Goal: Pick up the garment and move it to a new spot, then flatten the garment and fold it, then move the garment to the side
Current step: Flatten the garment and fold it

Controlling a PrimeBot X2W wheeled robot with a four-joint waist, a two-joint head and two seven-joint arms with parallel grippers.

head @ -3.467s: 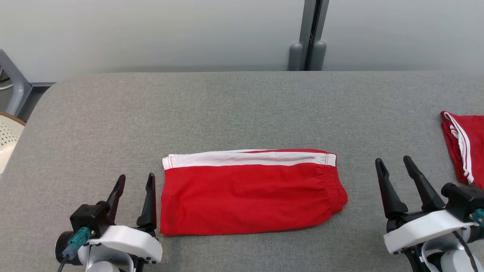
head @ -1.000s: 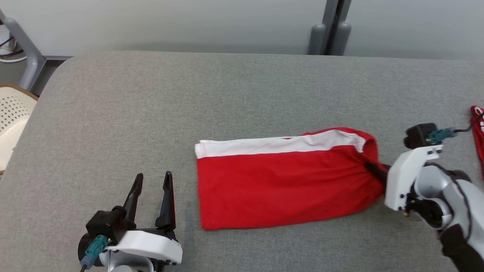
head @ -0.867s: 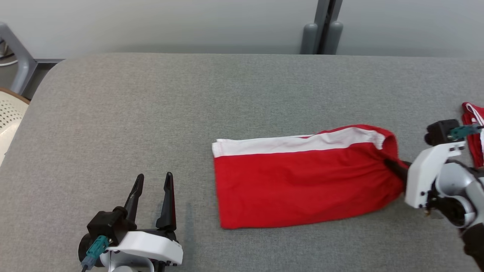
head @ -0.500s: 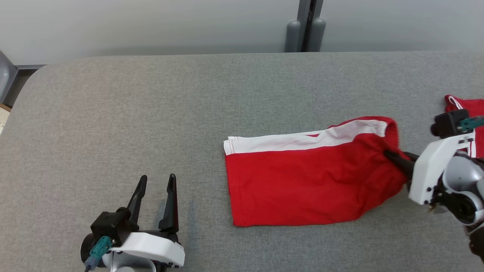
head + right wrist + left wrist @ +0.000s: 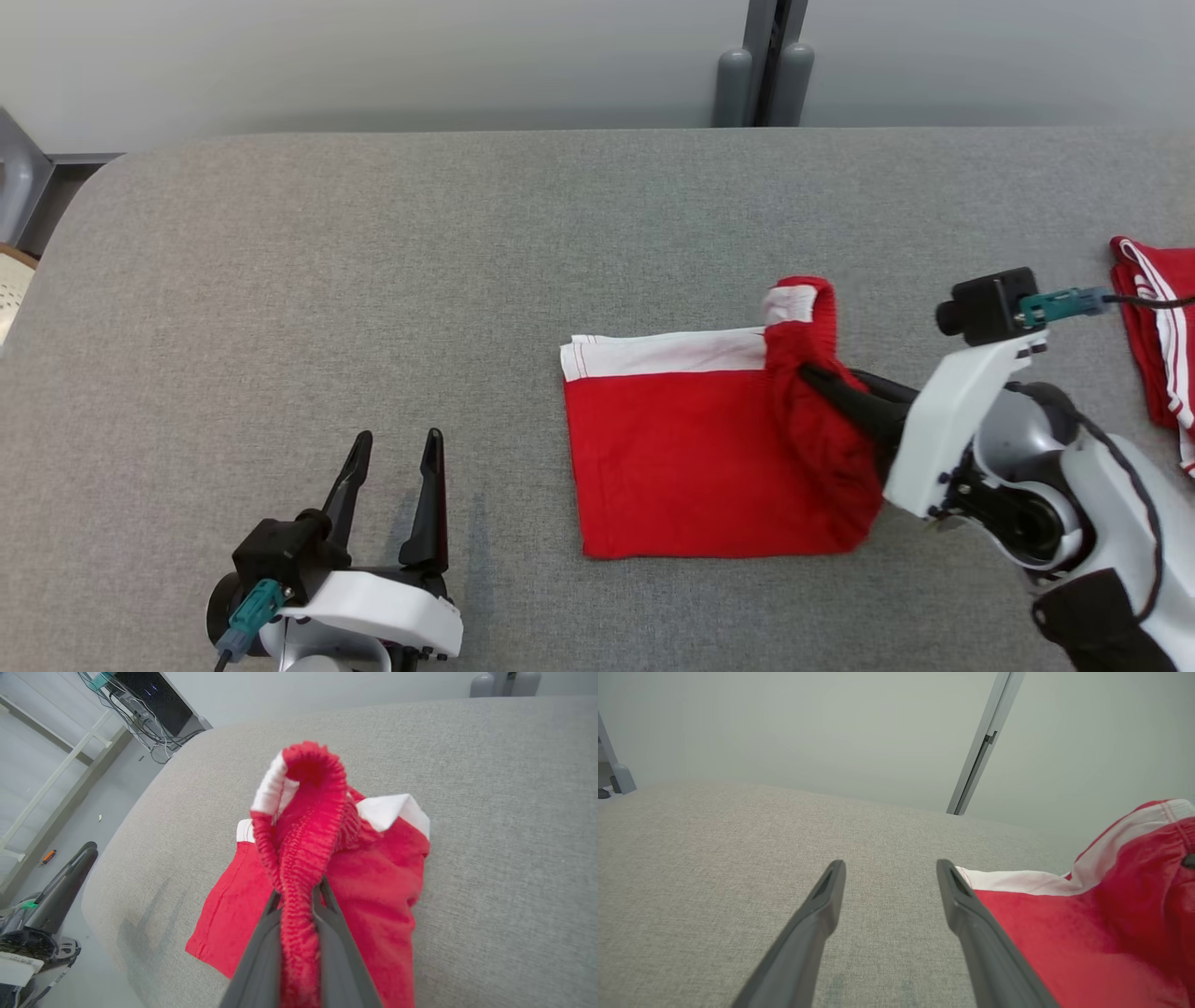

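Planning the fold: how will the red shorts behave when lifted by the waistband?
Likely floppy: the red shorts droop and bunch where the right end effector pinches them. Probably light: one pinch lifts that end. The rest may drag.

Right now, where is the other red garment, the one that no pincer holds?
In the head view, the other red garment lies on the grey table at the right edge, cut by the frame, just right of the right pincer.

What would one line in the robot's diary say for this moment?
step: fold | right gripper: shut on shorts, waistband end raised, rest on table | left gripper: open, empty
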